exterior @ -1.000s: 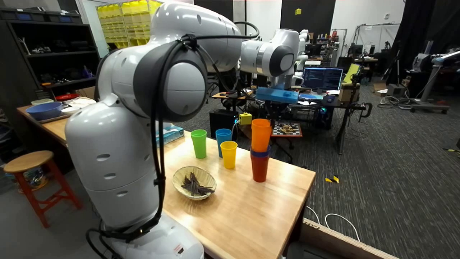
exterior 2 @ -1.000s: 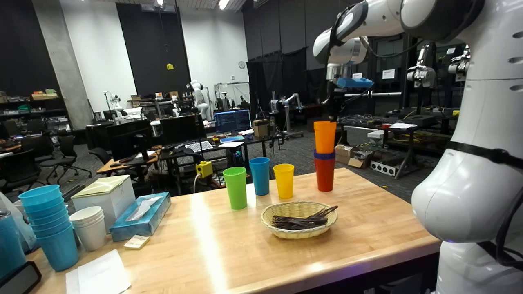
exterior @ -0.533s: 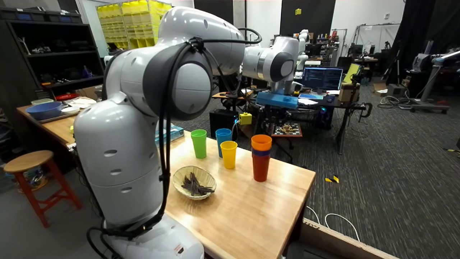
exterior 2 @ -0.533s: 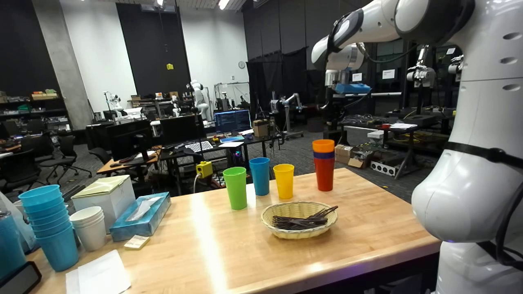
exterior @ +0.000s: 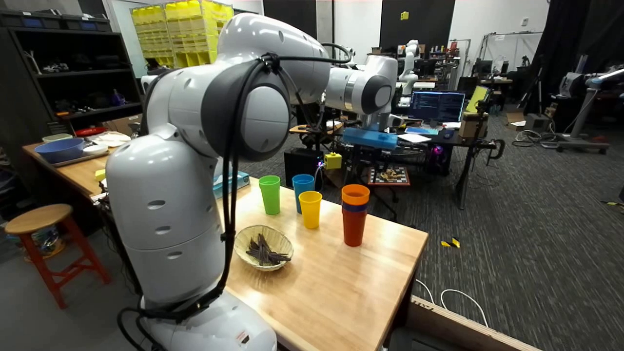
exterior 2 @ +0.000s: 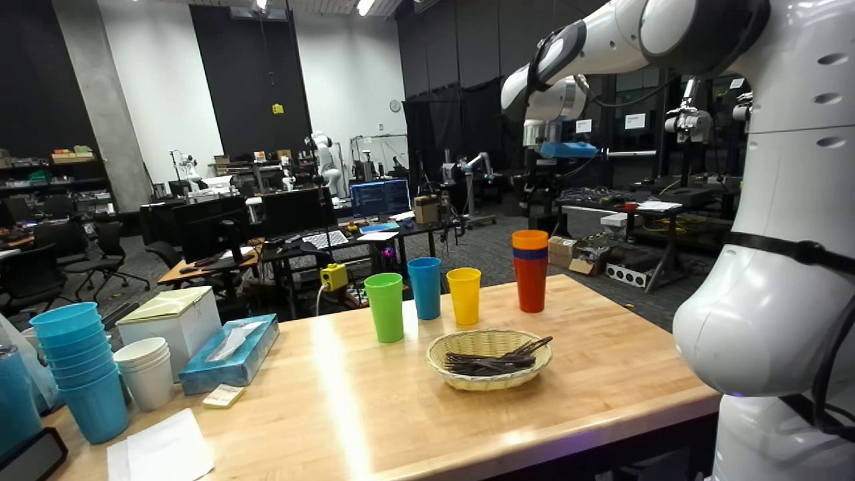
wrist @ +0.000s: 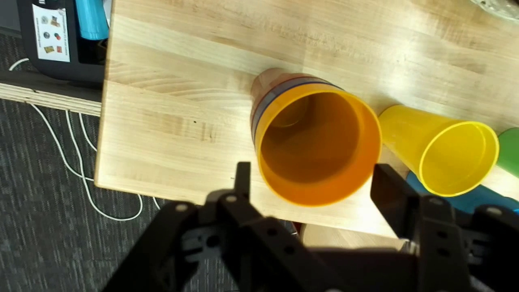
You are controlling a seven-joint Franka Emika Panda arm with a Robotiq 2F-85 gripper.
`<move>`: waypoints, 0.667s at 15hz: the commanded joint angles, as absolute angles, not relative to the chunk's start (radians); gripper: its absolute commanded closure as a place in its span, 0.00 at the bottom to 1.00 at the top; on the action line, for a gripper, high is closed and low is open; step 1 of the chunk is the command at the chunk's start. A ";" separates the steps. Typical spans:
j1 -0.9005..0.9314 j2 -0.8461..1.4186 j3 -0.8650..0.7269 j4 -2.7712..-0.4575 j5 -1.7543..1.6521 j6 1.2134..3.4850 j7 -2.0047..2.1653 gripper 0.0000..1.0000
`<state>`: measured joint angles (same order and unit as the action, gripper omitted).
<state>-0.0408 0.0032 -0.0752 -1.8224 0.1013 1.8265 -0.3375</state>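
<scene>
Wrist view shows my gripper (wrist: 310, 174) spread apart, holding nothing, above the orange cup (wrist: 318, 150), which sits nested in the navy cup (exterior 2: 530, 254) and red cup (exterior 2: 531, 287). In an exterior view all three stand at the far right of the wooden surface (exterior 2: 401, 414), the yellow cup (exterior 2: 465, 297), blue cup (exterior 2: 425, 290) and green cup (exterior 2: 385, 310) to their left, the wicker basket (exterior 2: 489, 383) nearer. Beyond, I see a monitor (exterior 2: 381, 198) and carpet (exterior: 526, 224).

The arm (exterior: 165, 214) is glossy white and rounded, with oval recesses (exterior: 156, 204), a dark grey ring (exterior: 218, 105), a silver band (exterior: 349, 91) and a small label (exterior: 242, 337); black cables (exterior: 229, 236) run along it, a black strap (exterior 2: 768, 244) crosses it; a blue block (exterior: 370, 138) tops the black gripper (wrist: 310, 175), which has pale screws (wrist: 231, 198) and round holes (wrist: 288, 249)
</scene>
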 commanded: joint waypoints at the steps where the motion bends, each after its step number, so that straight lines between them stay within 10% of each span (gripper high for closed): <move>1: -0.024 -0.011 -0.042 -1.842 0.074 1.827 -0.335 0.00; 10: 0.069 -0.012 0.065 -1.909 -0.059 1.884 -0.340 0.00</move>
